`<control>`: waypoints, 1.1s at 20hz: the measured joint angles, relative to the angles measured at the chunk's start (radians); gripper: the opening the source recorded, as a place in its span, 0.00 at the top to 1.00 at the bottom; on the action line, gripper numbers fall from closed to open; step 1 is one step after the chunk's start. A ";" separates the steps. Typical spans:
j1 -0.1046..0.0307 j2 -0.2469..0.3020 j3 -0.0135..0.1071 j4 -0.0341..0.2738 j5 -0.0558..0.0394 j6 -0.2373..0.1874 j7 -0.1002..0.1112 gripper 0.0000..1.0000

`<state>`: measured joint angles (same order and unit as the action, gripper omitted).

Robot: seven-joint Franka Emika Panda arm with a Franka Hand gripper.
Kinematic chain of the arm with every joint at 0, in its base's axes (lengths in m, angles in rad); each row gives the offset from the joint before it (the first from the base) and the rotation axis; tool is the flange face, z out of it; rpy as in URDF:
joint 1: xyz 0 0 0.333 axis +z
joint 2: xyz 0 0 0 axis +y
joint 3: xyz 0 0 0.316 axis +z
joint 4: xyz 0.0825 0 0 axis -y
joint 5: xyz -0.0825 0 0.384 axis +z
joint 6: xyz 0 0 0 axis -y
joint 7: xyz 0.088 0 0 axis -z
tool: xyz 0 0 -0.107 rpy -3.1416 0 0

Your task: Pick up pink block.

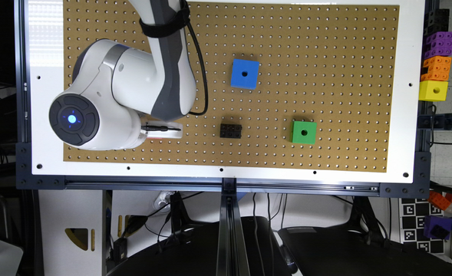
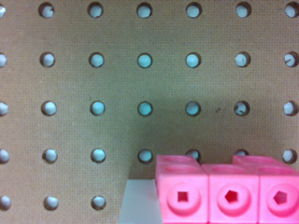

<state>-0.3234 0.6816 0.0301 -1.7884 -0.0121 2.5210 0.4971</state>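
The pink block [image 2: 229, 193] shows very close in the wrist view, a row of three linked cubes with round holes facing the camera and a second row behind. It rests against the brown pegboard [image 2: 140, 84]. In the exterior view my gripper [image 1: 162, 131] is the white part past the wrist, low over the pegboard at the exterior view's left. A thin pink edge of the block [image 1: 160, 138] peeks out beneath it. The gripper has not closed on the block.
A black block [image 1: 231, 130] of the same shape lies right of the gripper in the exterior view. A green cube [image 1: 303, 132] sits further right and a blue cube [image 1: 244, 74] further back. Stacked coloured blocks [image 1: 436, 57] stand off the board's right edge.
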 joint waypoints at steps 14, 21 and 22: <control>-0.001 -0.008 0.000 0.000 0.0000 -0.013 0.000 1.00; -0.001 -0.076 0.000 0.000 0.0000 -0.086 0.000 1.00; -0.001 -0.086 0.000 0.000 0.0000 -0.097 0.000 1.00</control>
<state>-0.3240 0.5958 0.0302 -1.7888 -0.0120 2.4241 0.4971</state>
